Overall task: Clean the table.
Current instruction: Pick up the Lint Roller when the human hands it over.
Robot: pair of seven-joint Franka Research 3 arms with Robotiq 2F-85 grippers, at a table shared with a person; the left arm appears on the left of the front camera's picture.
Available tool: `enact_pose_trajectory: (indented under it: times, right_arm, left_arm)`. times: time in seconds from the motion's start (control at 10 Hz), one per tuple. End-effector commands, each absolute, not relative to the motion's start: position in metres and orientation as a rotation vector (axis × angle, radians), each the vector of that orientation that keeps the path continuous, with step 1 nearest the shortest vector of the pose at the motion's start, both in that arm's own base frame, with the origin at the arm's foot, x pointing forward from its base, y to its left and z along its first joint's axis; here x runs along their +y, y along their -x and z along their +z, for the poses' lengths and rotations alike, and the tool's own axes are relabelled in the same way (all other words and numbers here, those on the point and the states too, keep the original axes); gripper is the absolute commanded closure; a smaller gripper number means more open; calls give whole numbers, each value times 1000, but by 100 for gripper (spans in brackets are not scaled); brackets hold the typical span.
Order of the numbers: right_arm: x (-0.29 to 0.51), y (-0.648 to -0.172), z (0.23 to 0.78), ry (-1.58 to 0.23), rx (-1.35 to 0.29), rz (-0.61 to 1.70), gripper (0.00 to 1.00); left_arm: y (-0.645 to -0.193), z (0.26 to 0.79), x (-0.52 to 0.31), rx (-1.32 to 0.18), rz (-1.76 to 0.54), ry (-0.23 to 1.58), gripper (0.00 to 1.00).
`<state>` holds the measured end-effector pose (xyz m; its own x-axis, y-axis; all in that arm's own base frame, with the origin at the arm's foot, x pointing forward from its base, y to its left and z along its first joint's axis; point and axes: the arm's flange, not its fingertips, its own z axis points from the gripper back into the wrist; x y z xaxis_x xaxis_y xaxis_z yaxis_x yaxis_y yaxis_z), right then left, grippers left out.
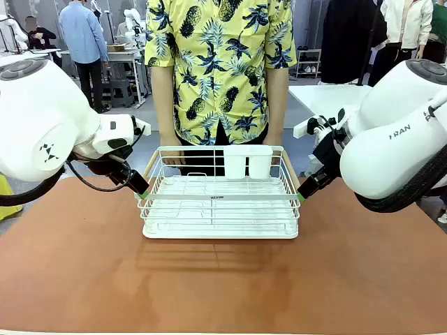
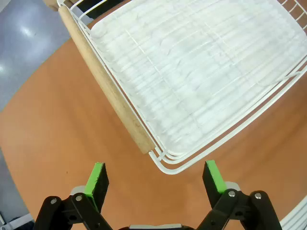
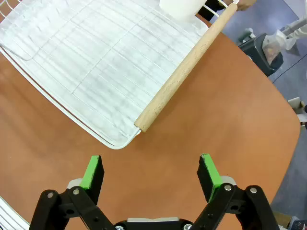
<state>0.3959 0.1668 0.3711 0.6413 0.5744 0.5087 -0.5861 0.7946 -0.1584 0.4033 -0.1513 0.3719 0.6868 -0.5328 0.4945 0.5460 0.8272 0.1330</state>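
Note:
The reddish-brown table [image 1: 84,265] holds a white wire dish rack [image 1: 220,202] at its middle, with a wooden handle along each side. My left gripper [image 1: 142,191] hangs open at the rack's near left corner; in the left wrist view its green pads [image 2: 96,178] stand wide, just short of the left wooden handle [image 2: 108,86]. My right gripper [image 1: 302,193] is open at the near right corner, its pads [image 3: 207,168] spread below the end of the right wooden handle [image 3: 184,69]. Neither gripper holds anything.
A white cup-shaped holder [image 1: 247,161] hangs on the rack's far rim. A person in a yellow patterned shirt [image 1: 220,63] stands at the far edge, both hands by the rack's far corners. Bare tabletop lies in front of the rack.

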Motion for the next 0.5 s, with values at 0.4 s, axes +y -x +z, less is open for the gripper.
enact_pose_trajectory:
  times: [0.4]
  right_arm:
    - [167,-396,371,-22,-572,661,0]
  left_arm:
    - [-403,372,-152,-546,-604,26,0]
